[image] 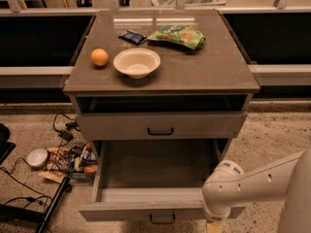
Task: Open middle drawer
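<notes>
While the middle drawer [146,210] stands pulled well out toward the camera beneath the taller drawer [116,126], the gripper [214,226] hangs at the right end of its front, with the black handle [162,219] nearby on its left, and it is open, though whether it is holding anything cannot be told.

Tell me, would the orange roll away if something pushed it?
Probably yes: the orange looks round and sits loose on the flat cabinet top, so a push would likely roll it. The bowl beside it might stop it. The pincer is far off, low by the open middle drawer.
</notes>
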{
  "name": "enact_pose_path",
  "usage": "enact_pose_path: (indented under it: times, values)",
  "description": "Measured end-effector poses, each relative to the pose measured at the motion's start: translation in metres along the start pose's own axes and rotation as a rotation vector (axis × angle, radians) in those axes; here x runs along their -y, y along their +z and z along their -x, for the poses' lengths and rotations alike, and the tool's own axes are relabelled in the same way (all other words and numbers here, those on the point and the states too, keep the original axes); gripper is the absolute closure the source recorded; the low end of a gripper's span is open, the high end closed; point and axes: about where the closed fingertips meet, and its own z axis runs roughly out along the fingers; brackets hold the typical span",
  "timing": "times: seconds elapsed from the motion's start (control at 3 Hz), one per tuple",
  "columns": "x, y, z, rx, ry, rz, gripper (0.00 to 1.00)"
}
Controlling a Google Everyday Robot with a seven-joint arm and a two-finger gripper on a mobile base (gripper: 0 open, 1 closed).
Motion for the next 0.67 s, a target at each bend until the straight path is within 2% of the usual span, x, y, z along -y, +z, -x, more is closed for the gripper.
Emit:
enact_pose_path:
  times: [0.33, 0.67]
  values:
    - [-0.035, -0.012, -0.004, -0.069, -0.019, 0.047, 0.41]
    - [-0.046, -0.018, -0.005, -0.096, -0.025, 0.053, 0.64]
